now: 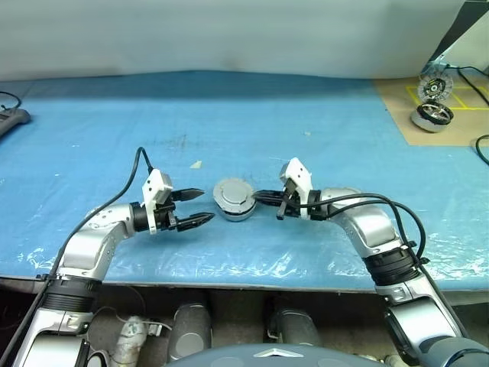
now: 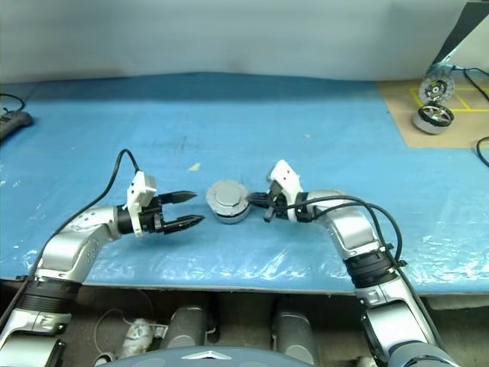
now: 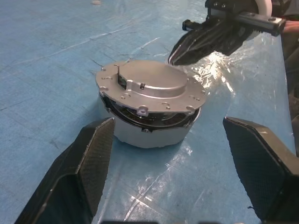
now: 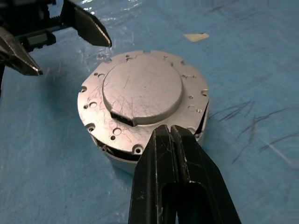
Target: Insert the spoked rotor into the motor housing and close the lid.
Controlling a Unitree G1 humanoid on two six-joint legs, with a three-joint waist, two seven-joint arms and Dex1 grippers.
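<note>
Left eye view: the motor housing [image 1: 235, 202] sits on the blue desk [image 1: 321, 122] between both grippers, the lid [image 1: 232, 193] lying down on it; the left gripper [image 1: 197, 208] waits just beside it, fingers wide and empty; the right gripper [image 1: 260, 199] has its fingers pressed together at the housing's other side. Left wrist view: a thin gap shows under the lid's near edge. Right wrist view: the closed fingers [image 4: 175, 158] point at the lid's rim, holding nothing.

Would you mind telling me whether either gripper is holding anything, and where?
Nothing is held: the left gripper is open beside the housing, the right gripper shut empty.
</note>
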